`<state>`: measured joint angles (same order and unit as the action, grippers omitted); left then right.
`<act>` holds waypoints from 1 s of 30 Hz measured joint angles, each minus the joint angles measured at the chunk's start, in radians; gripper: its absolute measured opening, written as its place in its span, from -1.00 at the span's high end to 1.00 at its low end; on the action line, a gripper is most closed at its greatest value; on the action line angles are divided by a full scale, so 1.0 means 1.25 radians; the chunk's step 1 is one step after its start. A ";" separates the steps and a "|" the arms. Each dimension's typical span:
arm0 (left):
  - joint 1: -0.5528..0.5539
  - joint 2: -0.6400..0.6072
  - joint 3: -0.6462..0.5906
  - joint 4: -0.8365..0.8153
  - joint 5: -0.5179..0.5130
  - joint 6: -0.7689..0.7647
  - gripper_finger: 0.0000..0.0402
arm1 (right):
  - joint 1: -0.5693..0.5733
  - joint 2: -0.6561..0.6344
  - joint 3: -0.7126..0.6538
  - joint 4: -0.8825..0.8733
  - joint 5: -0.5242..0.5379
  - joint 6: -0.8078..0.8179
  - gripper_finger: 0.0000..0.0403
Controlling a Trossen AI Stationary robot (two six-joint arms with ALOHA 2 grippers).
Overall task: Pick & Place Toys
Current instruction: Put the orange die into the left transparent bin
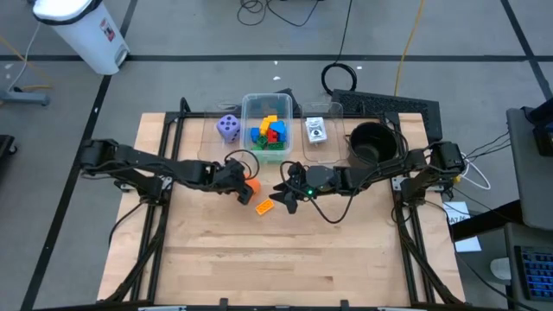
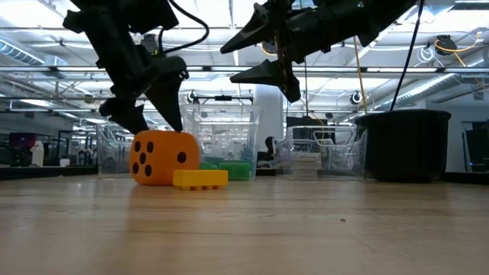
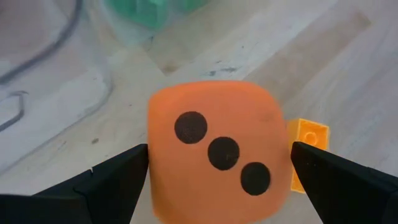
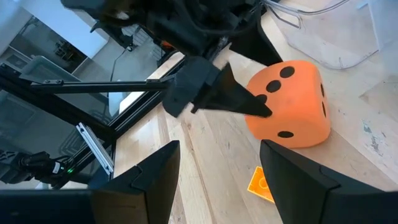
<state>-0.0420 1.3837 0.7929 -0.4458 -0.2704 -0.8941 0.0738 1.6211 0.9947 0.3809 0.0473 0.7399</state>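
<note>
Orange die (image 3: 217, 152): rounded cube, matte and soft-looking, black dots; three dots in a diagonal face the left wrist camera. Sits on the table (image 1: 285, 259) just in front of the tub (image 1: 268, 108).

Left gripper (image 3: 217, 171): dark wedge-shaped fingers spread wide, one on each side of the die; in the low view the tips come down at the die's top edges, but whether they touch it is hard to tell. The fingers are cut off at the wrist picture's lower edge.

Yellow block (image 2: 200, 178): flat studded plastic brick, lying on the table just beside the die, on the side away from the tub. From the left wrist only a corner shows past the die.

Right gripper (image 2: 263, 53): fingers partly open, holding nothing, raised above the table near the die.

Tub: clear plastic box, thin glossy walls, holding red, blue, yellow and green blocks (image 1: 270, 131) heaped together; some single pieces can be told apart.

Purple die (image 1: 228, 128): dotted cube just beside the tub, on the left arm's side.

Cards (image 1: 316, 130): white printed pieces in a clear tray between tub and pot (image 1: 371, 142).

Pot: black, round, smooth-walled.

Table: pale wood boards with visible grain.
</note>
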 joint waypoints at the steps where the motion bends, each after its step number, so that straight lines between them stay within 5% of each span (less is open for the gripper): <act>1: -0.001 0.005 0.000 0.001 0.003 0.005 -0.99 | 0.000 0.000 0.000 0.000 0.000 0.000 -0.07; 30: -0.006 0.095 0.002 0.021 0.031 0.110 -0.99 | 0.000 0.000 0.000 -0.022 0.002 -0.003 -0.07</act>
<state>-0.0498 1.5023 0.7959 -0.4196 -0.2317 -0.7563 0.0738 1.6211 0.9947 0.3534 0.0498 0.7364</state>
